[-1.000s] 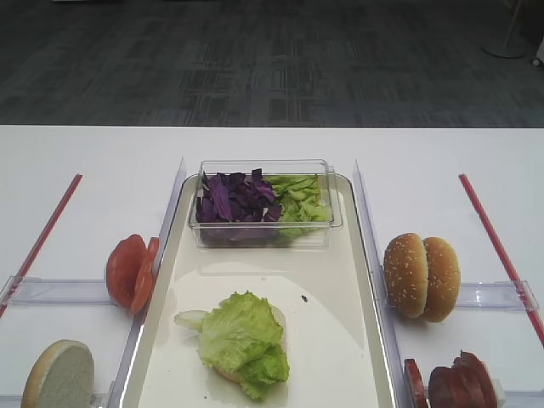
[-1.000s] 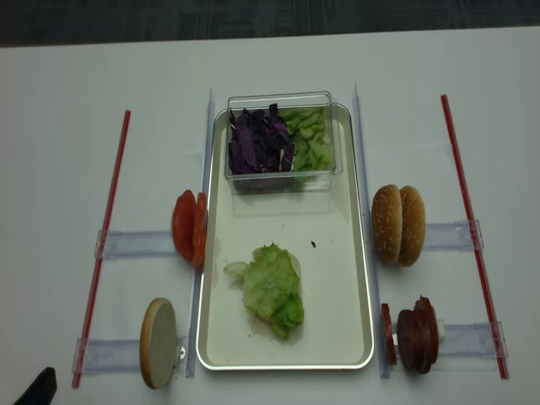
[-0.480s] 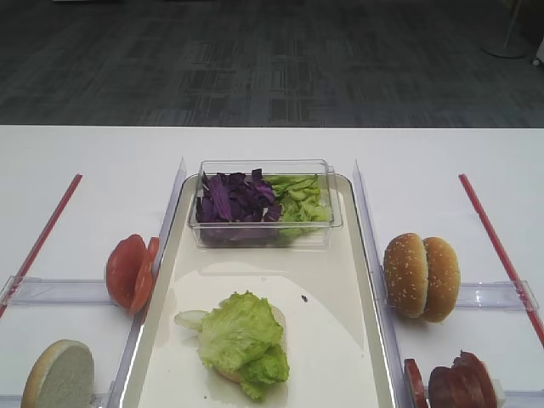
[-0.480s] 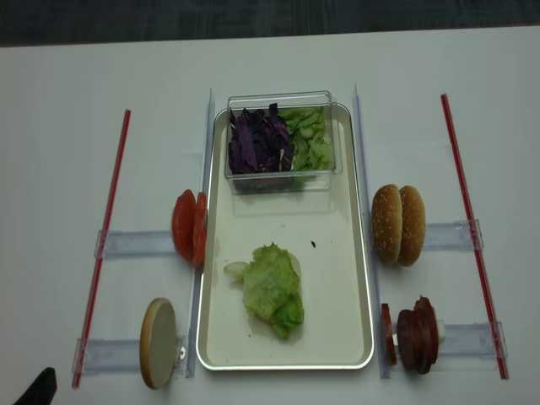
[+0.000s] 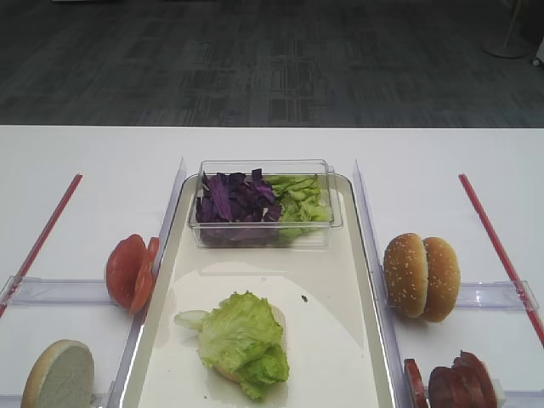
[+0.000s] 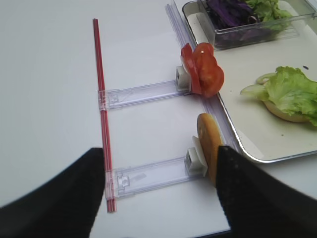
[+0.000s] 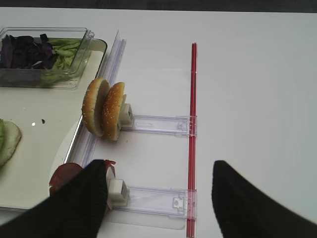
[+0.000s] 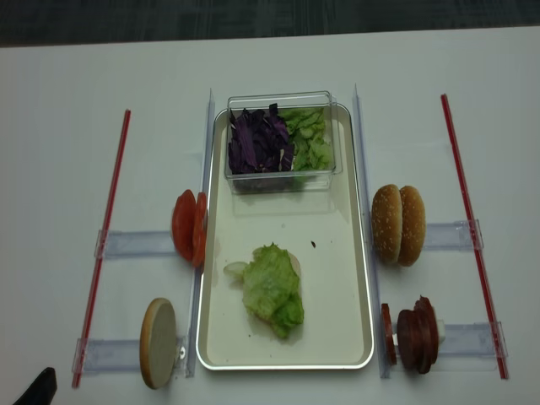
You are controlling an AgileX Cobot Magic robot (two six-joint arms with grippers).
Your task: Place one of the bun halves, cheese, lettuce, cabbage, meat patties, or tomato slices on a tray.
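A white table (image 8: 67,67) stood before a dark grey carpeted floor (image 5: 272,59), and a long cream-white tray with a shiny metal rim (image 8: 337,253) lay at its centre. At the tray's far end sat a small clear plastic tub (image 8: 281,135) holding dark purple shredded cabbage (image 8: 257,143) beside chopped green leaves. Nearer on the tray, a ruffled light green lettuce leaf (image 8: 274,288) covered a pale bun half (image 6: 285,111). Left of the tray stood upright red tomato slices (image 8: 189,228) and a tan bun half (image 8: 158,342); right of it stood two sesame-seeded bun halves (image 8: 398,224) and dark reddish-brown meat patties (image 8: 413,334). The right gripper (image 7: 158,198) hovered with its black fingers spread wide, holding nothing, near the patties. The left gripper (image 6: 158,193) likewise hung wide apart and empty, left of the tray.
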